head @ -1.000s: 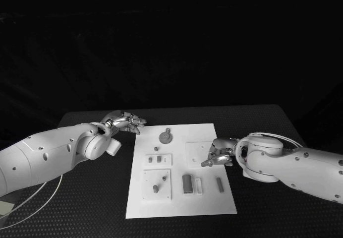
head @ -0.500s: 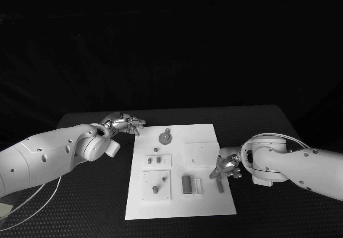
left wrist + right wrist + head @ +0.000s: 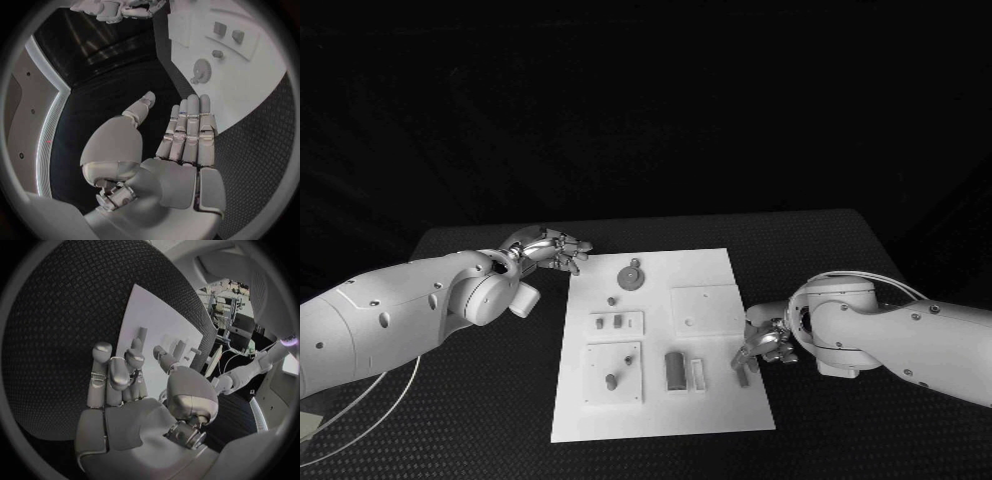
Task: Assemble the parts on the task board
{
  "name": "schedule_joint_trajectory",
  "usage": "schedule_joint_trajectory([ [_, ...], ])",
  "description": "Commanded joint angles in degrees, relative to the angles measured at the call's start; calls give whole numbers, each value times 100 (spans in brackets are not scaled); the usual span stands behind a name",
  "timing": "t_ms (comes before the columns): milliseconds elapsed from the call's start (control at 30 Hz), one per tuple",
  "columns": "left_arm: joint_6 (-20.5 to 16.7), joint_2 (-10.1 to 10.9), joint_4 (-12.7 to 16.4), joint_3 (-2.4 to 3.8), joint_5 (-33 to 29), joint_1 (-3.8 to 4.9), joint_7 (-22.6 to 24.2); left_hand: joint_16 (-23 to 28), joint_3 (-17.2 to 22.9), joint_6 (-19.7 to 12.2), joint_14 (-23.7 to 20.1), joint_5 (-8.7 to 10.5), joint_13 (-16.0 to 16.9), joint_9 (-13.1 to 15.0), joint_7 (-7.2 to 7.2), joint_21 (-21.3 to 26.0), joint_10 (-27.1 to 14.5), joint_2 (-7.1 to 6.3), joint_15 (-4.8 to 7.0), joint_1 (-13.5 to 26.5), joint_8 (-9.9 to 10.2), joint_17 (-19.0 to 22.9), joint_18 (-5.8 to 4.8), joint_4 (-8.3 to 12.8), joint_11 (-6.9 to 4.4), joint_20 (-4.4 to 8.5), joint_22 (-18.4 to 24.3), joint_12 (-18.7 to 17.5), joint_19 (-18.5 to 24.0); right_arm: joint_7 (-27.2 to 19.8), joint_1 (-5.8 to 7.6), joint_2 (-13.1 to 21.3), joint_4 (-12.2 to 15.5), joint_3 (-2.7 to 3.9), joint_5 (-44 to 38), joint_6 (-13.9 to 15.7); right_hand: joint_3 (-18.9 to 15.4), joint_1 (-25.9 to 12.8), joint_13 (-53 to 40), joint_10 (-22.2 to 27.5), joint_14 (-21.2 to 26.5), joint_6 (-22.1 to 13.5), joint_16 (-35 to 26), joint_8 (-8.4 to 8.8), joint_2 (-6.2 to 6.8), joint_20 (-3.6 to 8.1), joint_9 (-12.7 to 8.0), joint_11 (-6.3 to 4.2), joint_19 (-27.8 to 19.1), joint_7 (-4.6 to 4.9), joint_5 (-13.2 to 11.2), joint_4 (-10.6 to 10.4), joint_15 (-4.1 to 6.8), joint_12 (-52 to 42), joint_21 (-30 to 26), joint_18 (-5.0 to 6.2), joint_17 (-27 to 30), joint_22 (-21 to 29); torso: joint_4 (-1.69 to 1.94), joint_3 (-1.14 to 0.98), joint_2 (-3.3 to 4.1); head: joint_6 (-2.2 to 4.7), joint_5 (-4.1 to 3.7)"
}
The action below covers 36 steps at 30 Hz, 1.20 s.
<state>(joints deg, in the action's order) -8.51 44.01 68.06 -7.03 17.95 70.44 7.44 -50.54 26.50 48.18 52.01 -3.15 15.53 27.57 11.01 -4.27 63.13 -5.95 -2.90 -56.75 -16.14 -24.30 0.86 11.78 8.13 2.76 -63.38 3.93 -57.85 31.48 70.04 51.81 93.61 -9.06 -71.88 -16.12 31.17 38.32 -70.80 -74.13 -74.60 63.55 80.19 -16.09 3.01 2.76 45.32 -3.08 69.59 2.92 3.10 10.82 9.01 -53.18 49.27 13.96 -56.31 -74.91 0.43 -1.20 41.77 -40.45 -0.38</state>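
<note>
Parts on the task board: from the head view, a small dark peg lies lengthwise along the near right edge, directly under the right hand, fingers apart and empty; the left hand hovers off the far left corner. Left wrist view shows the left hand flat, fingers straight, holding nothing, right at the board's far left corner. Right wrist view has the right hand over that edge, its fingers loosely curled just above the peg.

Black table, white cable

Black textured table against a dark, unlit backdrop.
</note>
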Motion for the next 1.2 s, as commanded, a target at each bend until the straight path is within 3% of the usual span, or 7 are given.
schedule_joint_trajectory([
  [33, 102, -3, 15, 3, -15, 6, 29, 20, -4, -49, -40, 8, 9, -7, -11, 26, -37, 11, -18, 57, -18, -10, 58, -24, 18, -14, 9, 5, 16, 61, -12, -24, -18, -9, -326, -131, 16, -55, 10, 7, 12, -2, -28, -20, 10, -1, 27, -46, -21, -16, -25, -44, 27, 40, 7, 104, 14, -102, 4, 2, 0, -12, 3],
  [833, 105, 15, 21, 3, -10, 6, 17, 22, -2, -48, -40, 8, 11, -7, -13, 26, -38, 17, -17, 59, -21, -13, 60, -35, 17, -13, 8, 6, 19, 32, -319, -330, -309, -62, -550, -40, 108, -8, 14, 15, 38, -125, -51, 39, 45, 4, 82, -22, -27, 11, -25, -16, 14, 56, 6, 104, 64, -106, 1, -2, -1, -74, 32],
  [1100, 111, 15, 24, 3, -8, 6, 9, 22, -2, -48, -40, 8, 11, -7, -13, 25, -39, 19, -17, 57, -22, -14, 61, -36, 17, -13, 8, 6, 19, 55, -375, -390, -321, -76, -709, -81, 174, 392, 8, 17, 52, -219, -59, 169, -247, -1, 35, 29, -32, 65, -24, 564, -33, 58, 32, 104, 94, -112, 4, -2, -2, -80, 29],
  [1200, 111, 17, 22, 3, -4, 6, 6, 22, -2, -49, -40, 8, 11, -7, -13, 25, -39, 20, -17, 57, -22, -14, 61, -37, 17, -13, 8, 6, 20, 61, -383, -400, -319, -84, -754, -119, 225, 842, 5, 29, 66, -260, -65, 231, -228, 3, 2, 49, -47, 88, -22, 599, -51, 60, 49, 104, 112, -118, 4, -2, -2, -86, 25],
])
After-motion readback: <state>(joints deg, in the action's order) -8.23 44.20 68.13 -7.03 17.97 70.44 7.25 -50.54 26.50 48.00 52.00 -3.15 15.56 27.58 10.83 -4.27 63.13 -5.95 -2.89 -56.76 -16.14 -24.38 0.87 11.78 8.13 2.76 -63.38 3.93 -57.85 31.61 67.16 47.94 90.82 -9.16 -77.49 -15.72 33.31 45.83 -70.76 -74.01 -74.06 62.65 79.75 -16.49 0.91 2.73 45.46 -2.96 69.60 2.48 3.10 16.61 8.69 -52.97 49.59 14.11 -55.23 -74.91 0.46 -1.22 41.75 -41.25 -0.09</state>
